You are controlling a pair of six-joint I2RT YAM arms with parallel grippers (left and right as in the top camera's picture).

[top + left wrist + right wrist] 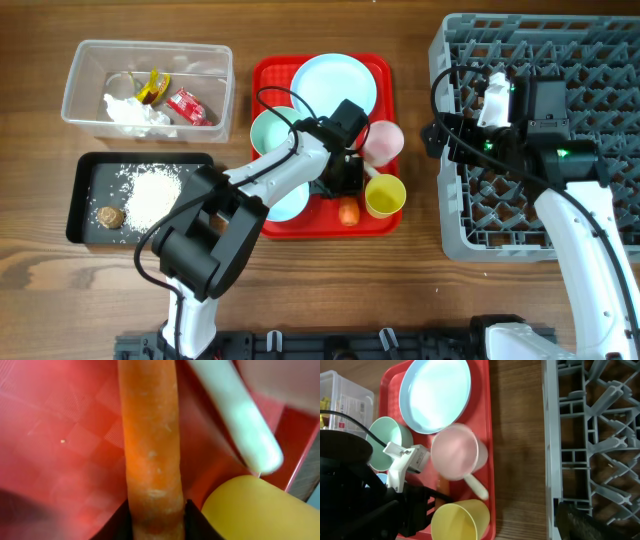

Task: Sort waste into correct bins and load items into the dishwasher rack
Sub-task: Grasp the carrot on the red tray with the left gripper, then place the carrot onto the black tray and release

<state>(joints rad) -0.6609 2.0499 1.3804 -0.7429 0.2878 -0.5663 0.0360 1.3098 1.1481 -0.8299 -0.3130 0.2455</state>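
An orange carrot lies on the red tray beside the yellow cup. My left gripper reaches down over it in the overhead view, its two black fingertips pressed against the carrot's sides, shut on it. A white spoon lies just right of the carrot, under the pink cup. The pale blue plate and two bowls share the tray. My right gripper hovers open and empty at the left edge of the grey dishwasher rack.
The clear tub at the far left holds red and yellow wrappers and white tissue. Below it the black tray holds rice and a brown lump. Bare wood lies between tray and rack.
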